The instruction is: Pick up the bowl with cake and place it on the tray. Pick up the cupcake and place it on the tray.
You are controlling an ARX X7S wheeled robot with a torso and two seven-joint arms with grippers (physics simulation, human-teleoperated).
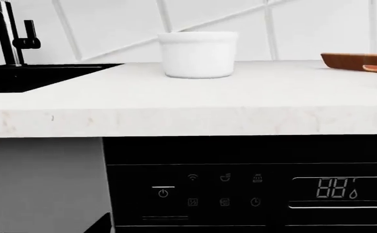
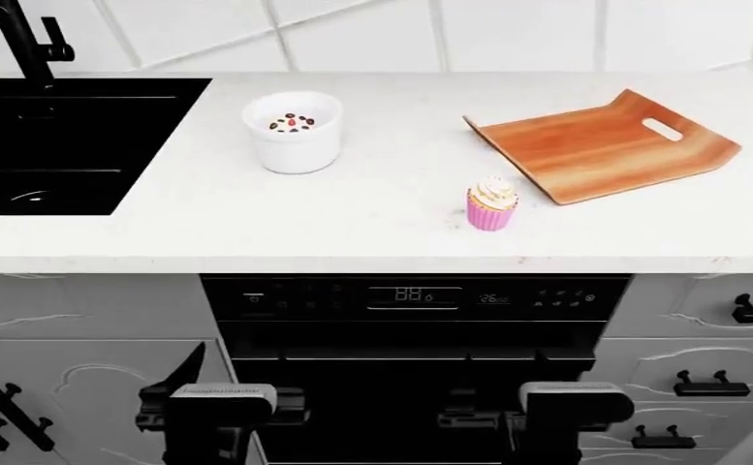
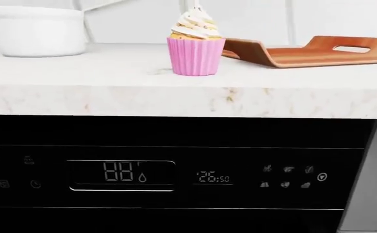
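Both pincers' [image 2: 221,412] state unclear; cake [image 2: 292,123] sits in bowl [image 2: 294,145], tray [image 2: 603,145] bare.

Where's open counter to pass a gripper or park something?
Bare patches: between the bowl and tray; front strip between the sink and cupcake; front right of the cupcake. Tightest: the cupcake sits near the tray's front corner. The tray itself is empty.

A black sink [image 2: 66,145] with a black faucet [image 2: 24,39] sits in the white counter [image 2: 376,228], left of the dishwasher [image 2: 415,300] below.
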